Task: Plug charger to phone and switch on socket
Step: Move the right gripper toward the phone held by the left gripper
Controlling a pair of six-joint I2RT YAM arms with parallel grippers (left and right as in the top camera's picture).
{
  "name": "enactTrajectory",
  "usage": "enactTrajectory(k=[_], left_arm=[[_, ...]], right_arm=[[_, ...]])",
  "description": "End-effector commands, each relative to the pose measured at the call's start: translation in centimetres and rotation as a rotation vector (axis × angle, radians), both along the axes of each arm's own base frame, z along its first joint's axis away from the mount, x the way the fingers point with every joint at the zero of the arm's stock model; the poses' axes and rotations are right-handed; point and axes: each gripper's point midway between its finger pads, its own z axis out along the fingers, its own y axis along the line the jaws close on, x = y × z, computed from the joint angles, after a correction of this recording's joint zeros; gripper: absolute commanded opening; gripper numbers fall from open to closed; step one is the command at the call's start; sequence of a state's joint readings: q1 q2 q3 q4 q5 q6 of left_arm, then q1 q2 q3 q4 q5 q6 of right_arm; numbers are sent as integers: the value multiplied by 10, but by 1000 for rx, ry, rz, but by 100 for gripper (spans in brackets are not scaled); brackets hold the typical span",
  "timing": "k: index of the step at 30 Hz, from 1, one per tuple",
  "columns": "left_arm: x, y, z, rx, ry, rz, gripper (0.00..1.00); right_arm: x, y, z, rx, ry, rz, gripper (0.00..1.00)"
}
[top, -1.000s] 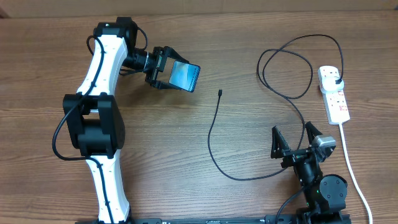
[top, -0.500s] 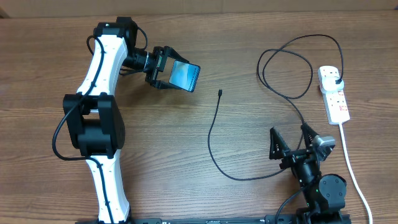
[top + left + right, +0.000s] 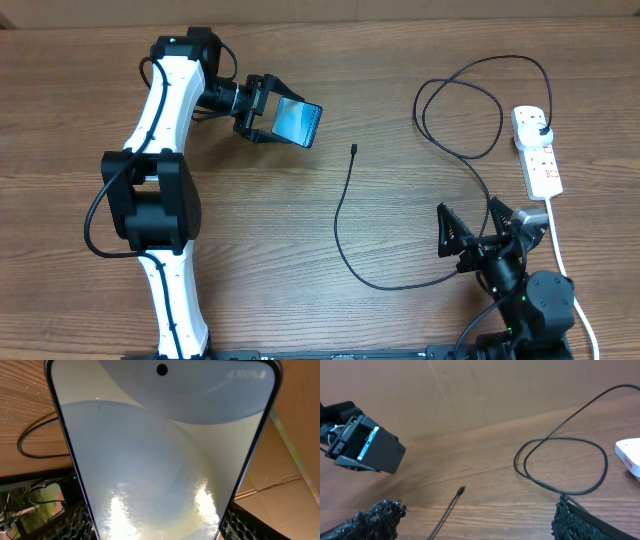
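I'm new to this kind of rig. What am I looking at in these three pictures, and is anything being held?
The machine is a left arm and a right arm at a wooden table. The overhead picture comes from a fixed camera above; the other two come from a camera on each wrist. The left gripper is shut on a lit phone, which fills the left wrist view. The right gripper is open and empty. On the table lie a thin black charger cable, its free tip unconnected, and a white socket strip with the cable's plug in it.
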State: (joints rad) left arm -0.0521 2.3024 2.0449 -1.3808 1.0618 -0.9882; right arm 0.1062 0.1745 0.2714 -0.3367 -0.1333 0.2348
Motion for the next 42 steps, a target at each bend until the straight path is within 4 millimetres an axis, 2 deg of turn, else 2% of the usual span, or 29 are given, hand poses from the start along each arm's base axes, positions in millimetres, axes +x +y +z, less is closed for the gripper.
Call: enactTrajectory(k=[1, 11, 16, 18, 21, 24, 26, 30, 32, 36, 42], left_arm=[[3, -5, 10, -18, -52, -19, 38], [1, -5, 2, 37, -53, -32, 35], [-2, 1, -18, 185, -30, -39, 34], [-3, 4, -27, 251, -25, -42, 31], [-5, 7, -37, 342, -11, -45, 29], [-8, 7, -46, 423, 7, -41, 29], [-9, 4, -49, 457, 10, -40, 30], [-10, -7, -51, 477, 15, -35, 31], [-12, -14, -51, 480, 34, -26, 31], [-17, -26, -51, 485, 76, -8, 31], [-21, -33, -50, 485, 122, 21, 30]], right_arm=[[-1, 5, 23, 8, 8, 27, 100], [12, 18, 53, 0, 261, 90, 100], [25, 32, 61, 20, 416, 159, 100], [31, 42, 61, 42, 478, 211, 100], [42, 55, 53, 77, 549, 279, 100], [62, 62, 42, 149, 598, 275, 100], [72, 71, 34, 252, 662, 276, 100], [90, 94, 19, 342, 719, 374, 100], [99, 109, 11, 354, 725, 430, 93], [120, 128, -10, 436, 787, 411, 84], [132, 159, -35, 524, 873, 376, 71]])
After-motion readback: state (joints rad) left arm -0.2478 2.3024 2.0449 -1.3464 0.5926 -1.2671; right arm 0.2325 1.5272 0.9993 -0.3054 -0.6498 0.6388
